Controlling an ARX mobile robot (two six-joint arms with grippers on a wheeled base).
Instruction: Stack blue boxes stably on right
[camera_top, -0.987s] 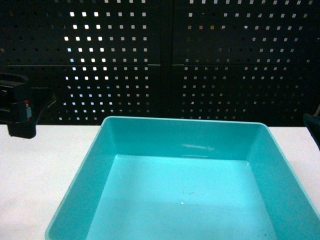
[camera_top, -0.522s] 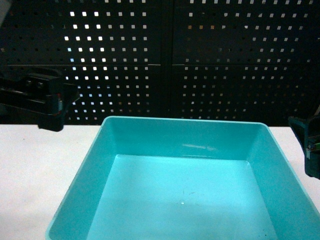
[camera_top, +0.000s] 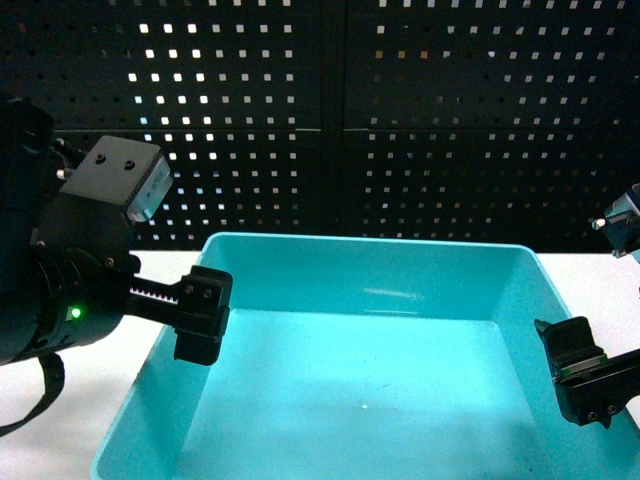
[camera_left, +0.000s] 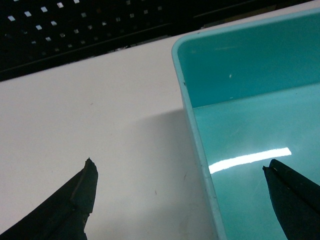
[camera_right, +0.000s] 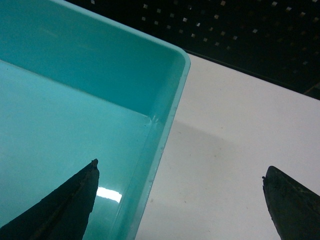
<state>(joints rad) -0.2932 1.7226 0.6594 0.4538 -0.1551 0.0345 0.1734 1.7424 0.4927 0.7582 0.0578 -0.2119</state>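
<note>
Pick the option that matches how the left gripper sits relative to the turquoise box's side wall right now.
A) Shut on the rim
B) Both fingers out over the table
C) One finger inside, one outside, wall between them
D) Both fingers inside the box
C: in the left wrist view the light turquoise-blue box has its wall running up between the open left gripper, one finger over the white table, the other over the box floor.

One light turquoise-blue tub (camera_top: 380, 380) sat upright and empty on the white desk (camera_top: 90, 320), filling the head view from centre to 6 o'clock. Its smooth walls tapered inward below a lipped rim, and its glossy floor caught a bright glare.
</note>
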